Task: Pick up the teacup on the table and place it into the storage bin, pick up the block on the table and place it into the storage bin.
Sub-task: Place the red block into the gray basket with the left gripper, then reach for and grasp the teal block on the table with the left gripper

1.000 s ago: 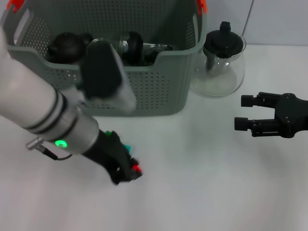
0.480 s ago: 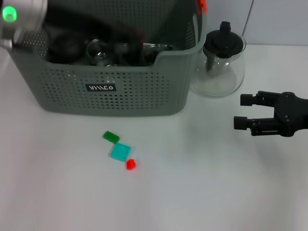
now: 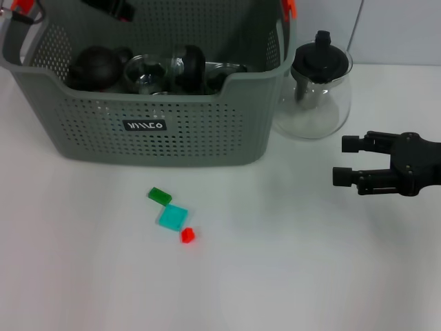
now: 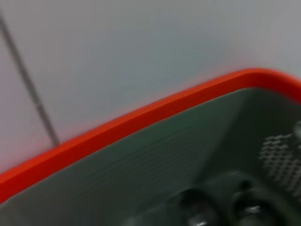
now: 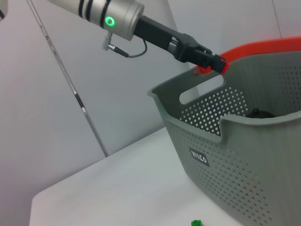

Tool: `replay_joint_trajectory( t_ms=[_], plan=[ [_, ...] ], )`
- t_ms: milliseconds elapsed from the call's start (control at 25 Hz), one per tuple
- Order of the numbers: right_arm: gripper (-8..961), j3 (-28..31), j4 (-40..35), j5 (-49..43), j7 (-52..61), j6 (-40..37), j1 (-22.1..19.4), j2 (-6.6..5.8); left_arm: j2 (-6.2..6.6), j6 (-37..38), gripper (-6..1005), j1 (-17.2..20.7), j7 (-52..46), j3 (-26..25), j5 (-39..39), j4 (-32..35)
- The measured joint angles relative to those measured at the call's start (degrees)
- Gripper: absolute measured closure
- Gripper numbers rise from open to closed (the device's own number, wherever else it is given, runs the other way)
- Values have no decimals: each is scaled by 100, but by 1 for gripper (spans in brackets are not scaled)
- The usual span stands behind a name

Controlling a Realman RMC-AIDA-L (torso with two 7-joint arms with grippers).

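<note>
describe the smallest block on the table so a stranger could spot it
Start at the storage bin and look at the table in front of its logo label. Three blocks lie there in a diagonal line; the red block is the nearest, beside the teal square.

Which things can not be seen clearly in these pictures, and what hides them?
- Left hand: head view, cut off by the top edge; grip unclear, and a red block visible at its fingertips.
- Storage bin contents: head view, dark shapes and glass overlap; no teacup can be told apart.
- Left wrist view: blurred, only the bin rim, inside and some contents show.
- Right hand: open, idle.
</note>
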Motion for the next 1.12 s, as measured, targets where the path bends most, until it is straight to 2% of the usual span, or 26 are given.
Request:
replay_joint_trajectory(
  t_ms=[120, 320, 440, 520, 640, 720, 840, 960, 1040, 1080, 1120],
  plan=[
    [9, -8, 0, -3, 13, -5, 11, -8, -83, -186, 744, -8, -31, 2, 220, -30],
    [8, 16, -12, -4, 17, -60, 14, -24, -103, -96, 663, 16, -36, -10, 243, 28],
    [8, 17, -17, -10, 16, -66, 15, -26, -114, 82, 614, 53, -21, -60, 132, 160],
    [8, 16, -18, -11, 4, -69, 15, -26, -131, 284, 529, 149, 45, -124, -178, 419],
    [9, 18, -18, -12, -22, -69, 15, -27, -131, 675, 401, 463, 186, -191, -1133, 969],
    [9, 17, -18, -11, -49, -69, 15, -27, -130, 1089, 309, 834, 444, -372, -2248, 1388],
    [9, -10, -17, -11, -110, -65, 15, -27, -152, 1775, 172, 1411, 1204, -642, -3892, 1551],
    [9, -35, -12, -11, -146, -66, 19, -26, -201, 2702, 159, 1958, 2275, -771, -5045, 1309],
    [9, -66, -12, -10, -147, -69, 45, -20, -309, 3257, 150, 2232, 2971, -908, -5294, 1080],
    [9, -88, -12, -9, -147, -70, 66, -16, -418, 3605, 146, 2491, 3529, -1002, -5283, 849],
    [8, -116, -12, -8, -147, -73, 95, -11, -418, 3605, 146, 2491, 3529, -1002, -5283, 849]
  ],
)
